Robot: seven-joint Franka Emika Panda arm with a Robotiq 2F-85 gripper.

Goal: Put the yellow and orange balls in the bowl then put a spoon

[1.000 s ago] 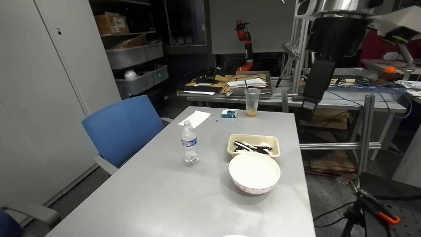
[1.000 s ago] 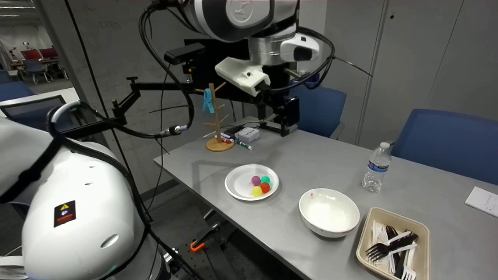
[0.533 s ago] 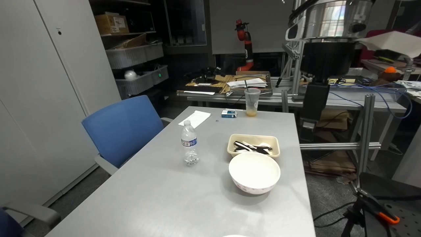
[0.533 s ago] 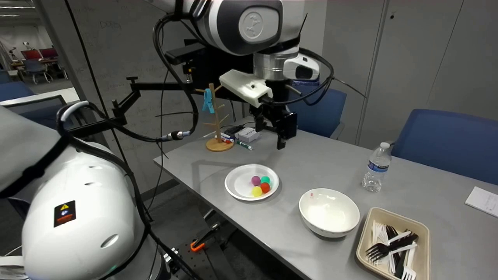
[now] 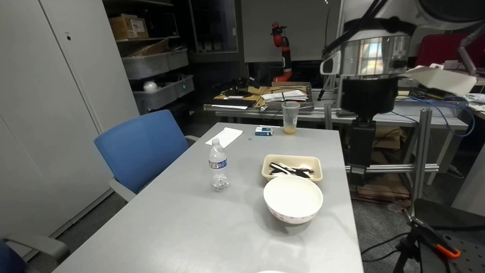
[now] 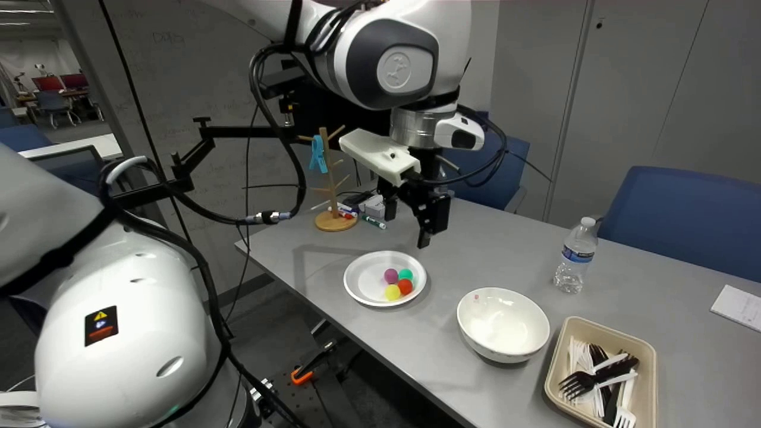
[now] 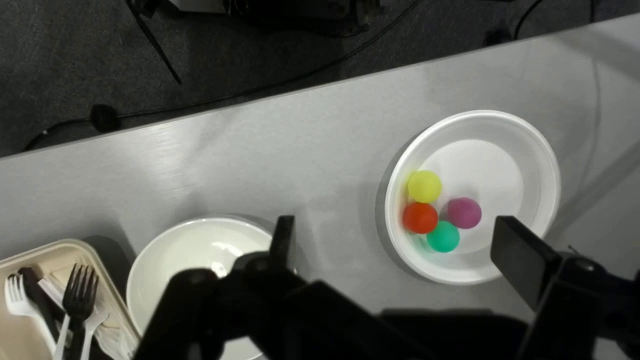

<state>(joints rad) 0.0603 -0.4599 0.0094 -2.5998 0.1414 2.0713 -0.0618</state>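
The yellow ball and the orange-red ball touch each other on a white plate. In the wrist view the yellow ball and orange-red ball lie at the plate's inner side wall. The white bowl stands empty beside the plate; it also shows in the wrist view, partly hidden by a finger. My gripper is open and empty, pointing down above the table, behind the plate in that exterior view. In the wrist view my gripper's fingers stand wide apart. I cannot make out a spoon for certain.
The white plate also holds a purple ball and a green ball touching the orange-red one. A beige tray of forks and other utensils stands beside the bowl. A water bottle and a wooden stand are on the table.
The arm has come down, and my gripper has turned from tilted to nearly vertical, closer to the plate. The balls, plate, bowl and tray have not moved.
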